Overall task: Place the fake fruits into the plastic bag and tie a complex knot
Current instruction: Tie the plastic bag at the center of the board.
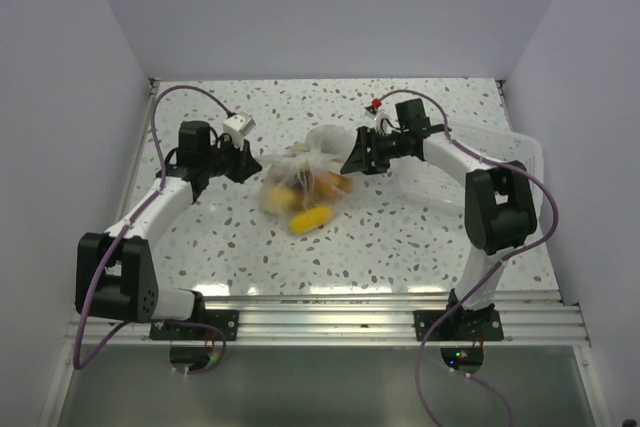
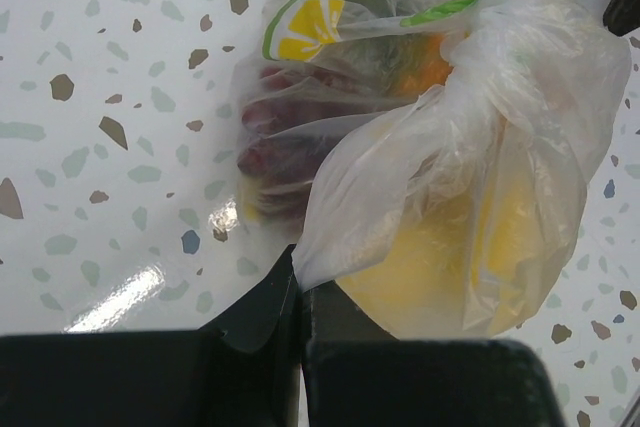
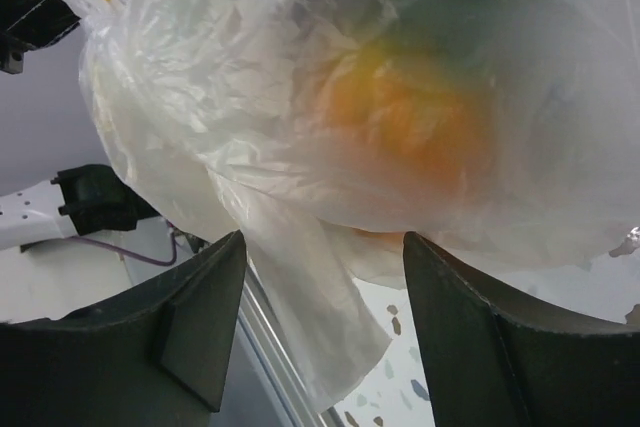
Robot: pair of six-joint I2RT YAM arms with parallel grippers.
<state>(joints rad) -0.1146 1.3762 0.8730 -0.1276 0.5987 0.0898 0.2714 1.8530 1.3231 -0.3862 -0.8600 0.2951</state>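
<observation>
Where the left pincer meets the plastic bag, its two dark jaws are pressed tight together on a thin corner flap of the clear film. Just beyond those tips the bag bulges with the fake fruits. A yellow fruit sits nearest the pincer. A dark reddish fruit lies farther out and to its left, and an orange fruit is beyond both. A lemon-slice piece with a white and green rim is pressed against the film at the far side. Past the orange fruit the film gathers into a crumpled, whitish bunch, the knot.

The right pincer has its jaws standing well apart and clamped on nothing. A loose tongue of the bag hangs down into the gap, closer to one jaw than the other. Directly ahead of this pincer and above it, the bag's wall fills the view, with the orange fruit glowing through the film and something green beyond it.

From above, the bag hangs between the two pincers, which face each other across it. Its load sags toward the near edge of the speckled tabletop. I cannot tell whether the bag touches the tabletop. A white slotted tray lies behind the right pincer, under that arm.
</observation>
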